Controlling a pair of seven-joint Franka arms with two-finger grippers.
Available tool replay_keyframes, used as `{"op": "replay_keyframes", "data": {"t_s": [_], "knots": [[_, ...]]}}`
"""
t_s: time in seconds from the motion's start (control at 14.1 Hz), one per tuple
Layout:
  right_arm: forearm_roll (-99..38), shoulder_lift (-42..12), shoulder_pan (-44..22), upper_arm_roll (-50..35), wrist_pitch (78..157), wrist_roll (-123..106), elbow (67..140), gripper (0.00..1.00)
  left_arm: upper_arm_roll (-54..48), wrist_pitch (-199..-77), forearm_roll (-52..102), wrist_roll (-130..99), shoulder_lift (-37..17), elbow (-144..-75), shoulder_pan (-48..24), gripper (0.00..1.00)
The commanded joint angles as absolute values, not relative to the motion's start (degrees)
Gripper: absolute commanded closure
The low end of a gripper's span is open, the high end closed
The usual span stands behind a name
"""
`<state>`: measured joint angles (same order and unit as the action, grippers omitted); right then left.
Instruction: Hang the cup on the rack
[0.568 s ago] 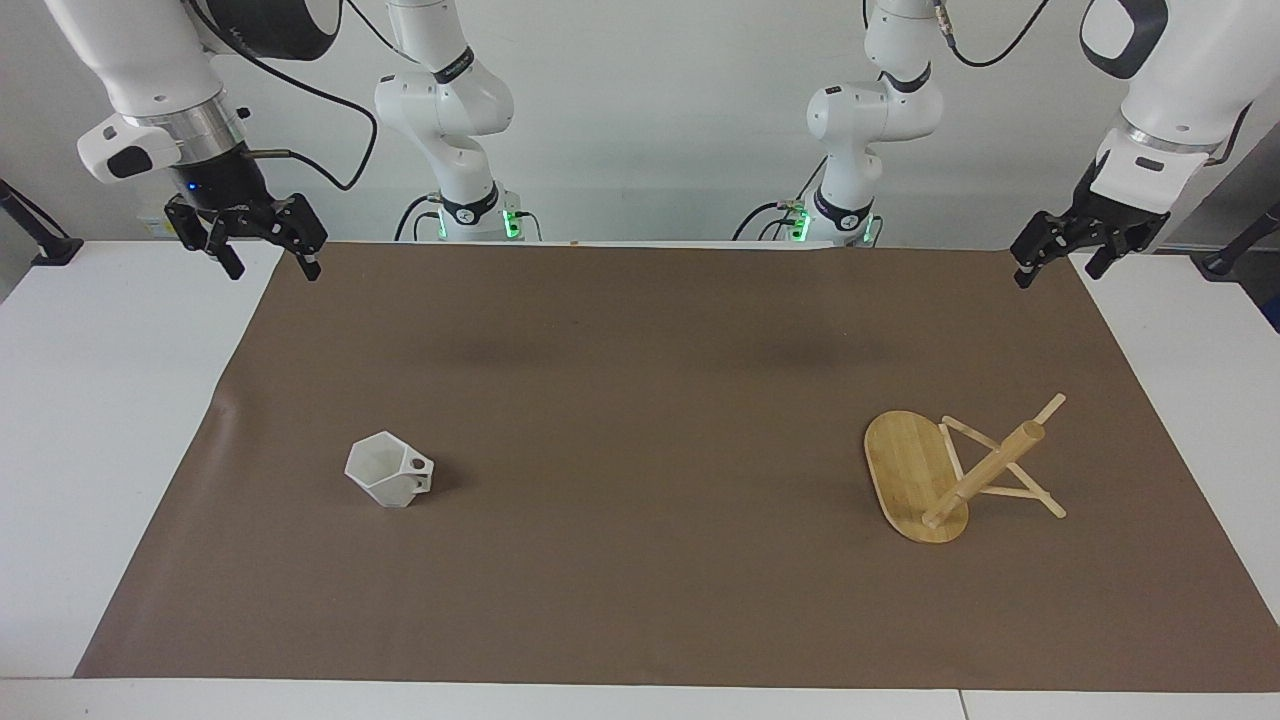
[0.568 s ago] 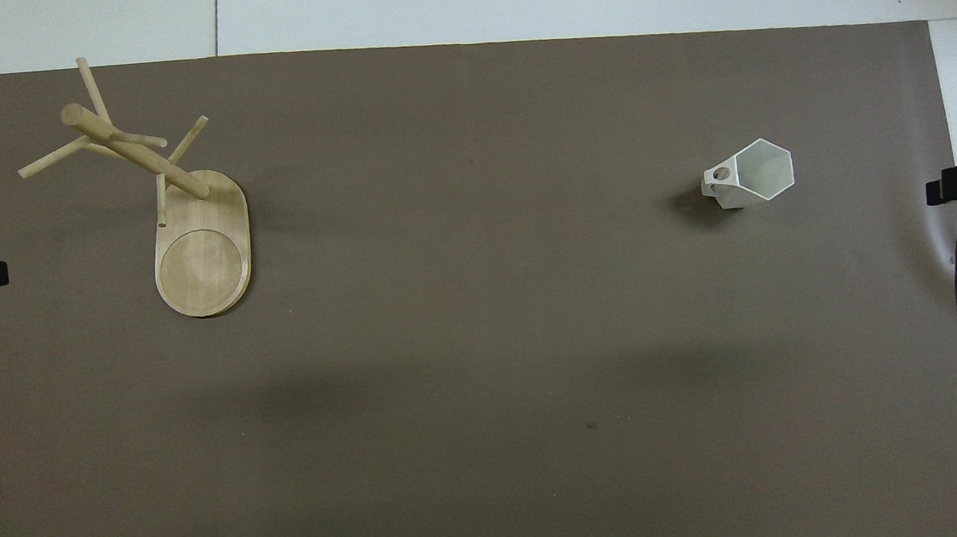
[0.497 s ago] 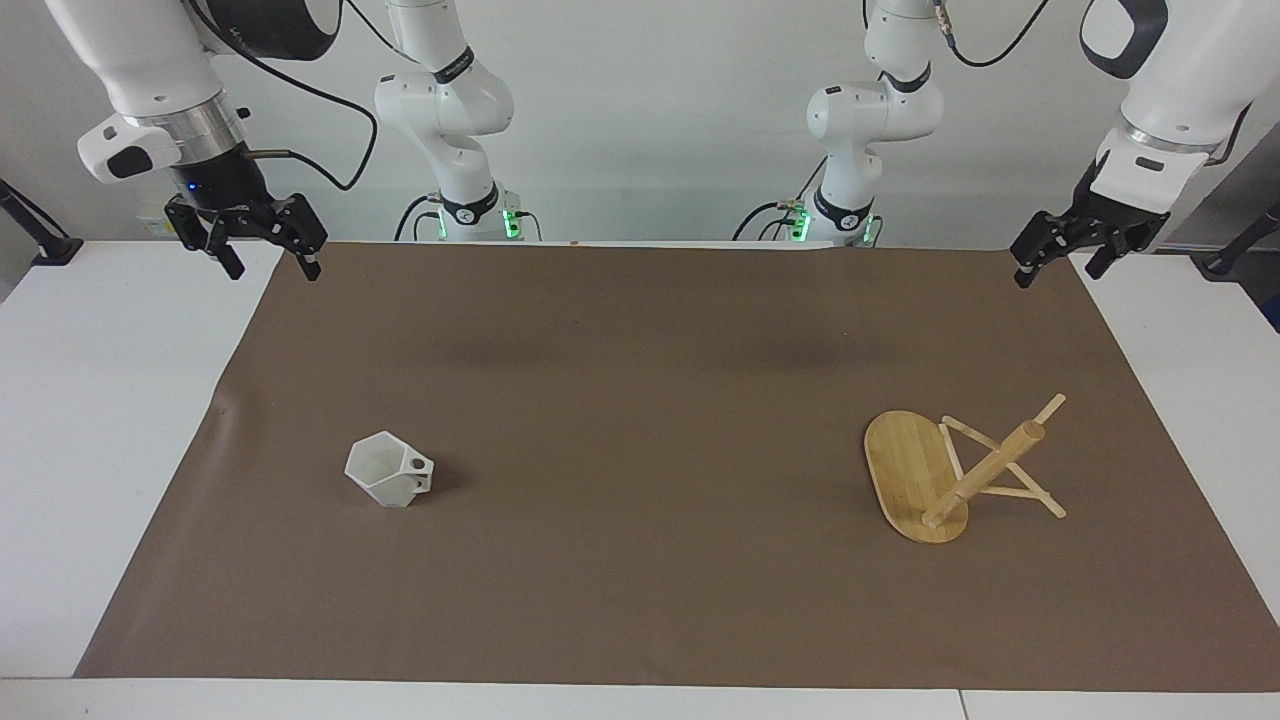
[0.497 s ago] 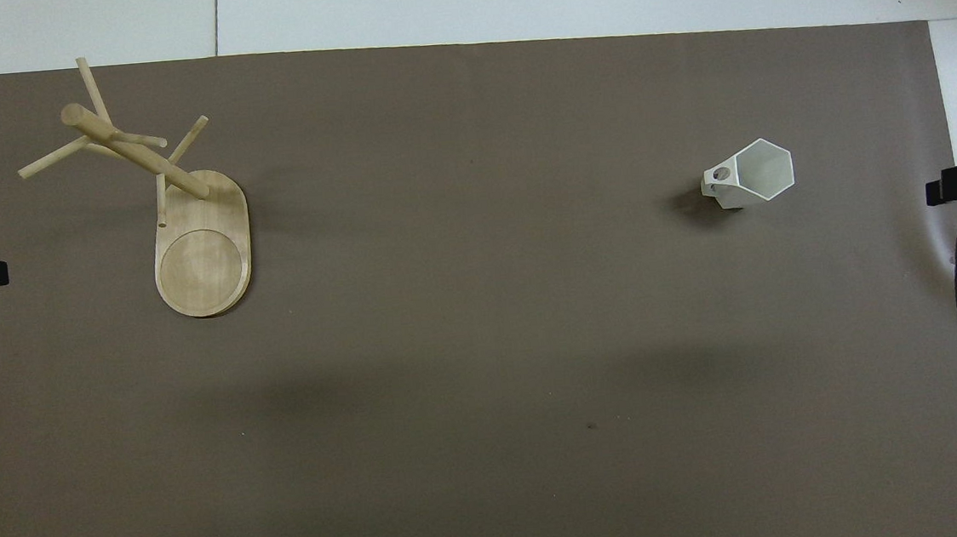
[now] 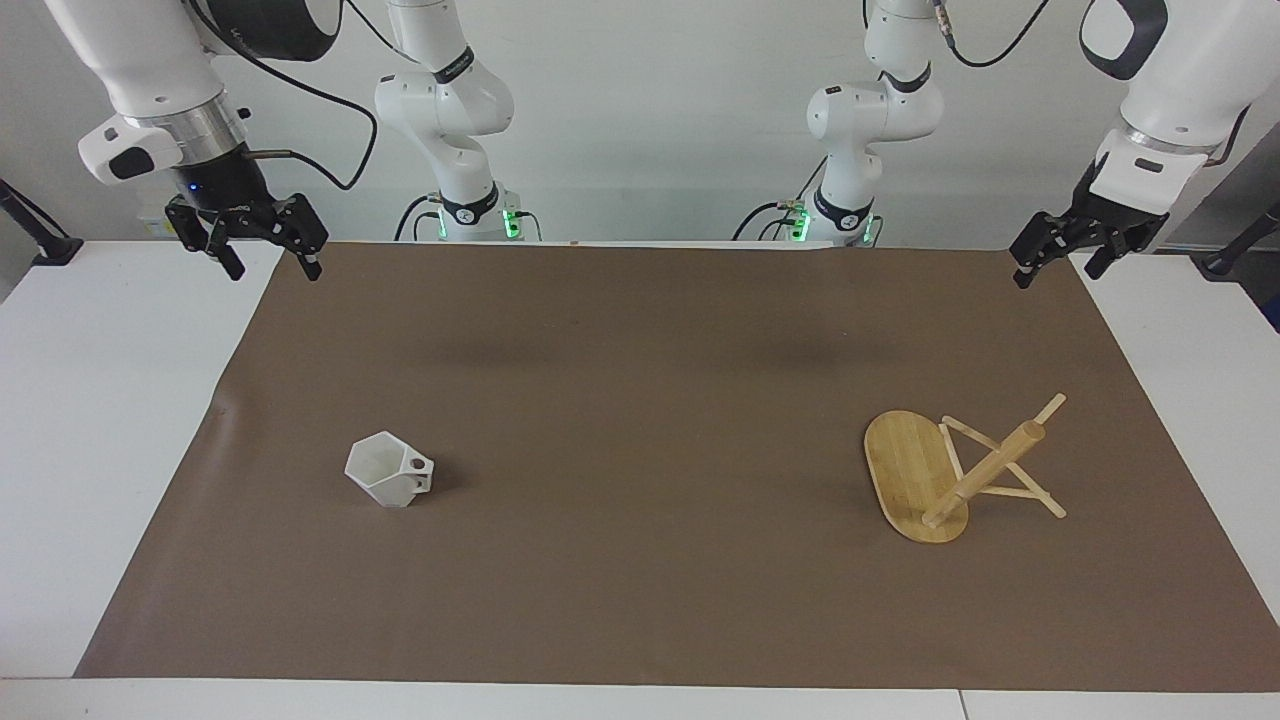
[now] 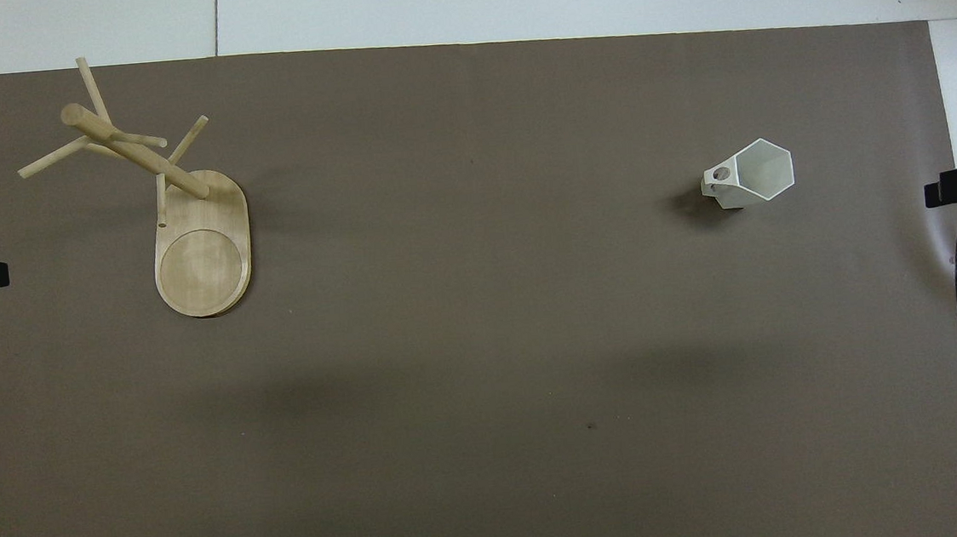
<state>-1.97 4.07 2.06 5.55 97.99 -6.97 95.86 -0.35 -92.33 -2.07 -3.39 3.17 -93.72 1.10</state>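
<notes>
Cup point(image 5: 388, 470) upright at lower left of the facing frame, rack point(image 5: 955, 472) at lower right, well apart.

Right gripper point(image 5: 265, 249) hangs open at upper left, over the edge of the brown mat point(image 5: 640, 600); left gripper point(image 5: 1056, 256) hangs open at upper right and waits. I judge the right arm should go down on the cup, take its wall so the handle hole stays free, then slide the hole on a peg. Nothing stands between; the thin sloping pegs need careful aim.
</notes>
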Motion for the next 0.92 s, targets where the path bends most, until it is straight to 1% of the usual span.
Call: {"op": "replay_keyframes", "data": {"t_s": [0.0, 0.14, 0.43, 0.64, 0.85], "knots": [[-2.11, 5.01, 2.29, 5.19, 98.61, -11.07, 97.82, 0.0, 0.53, -91.93, -1.67, -3.16, 4.04, -94.66, 0.97, 0.0], [-2.11, 5.19, 2.29, 5.01, 99.22, -11.25, 99.31, 0.0, 0.61, -91.93, -1.67, -3.16, 4.04, -94.57, 1.14, 0.0], [-2.29, 3.7, 2.29, 5.1, 104.93, -11.25, 101.51, 0.0, 0.62, -91.93, -1.67, -3.16, 4.04, -94.66, 1.14, 0.0], [-2.29, -0.25, 2.29, 5.01, 110.46, -11.34, 101.86, 0.0, 0.53, -91.85, -1.67, -2.99, 4.04, -94.66, 1.14, 0.0], [-2.81, -6.66, 2.37, 5.01, 117.13, -11.78, 101.87, 0.0, 0.35, -92.02, -1.58, -2.73, 4.13, -94.92, 0.97, 0.0]]}}
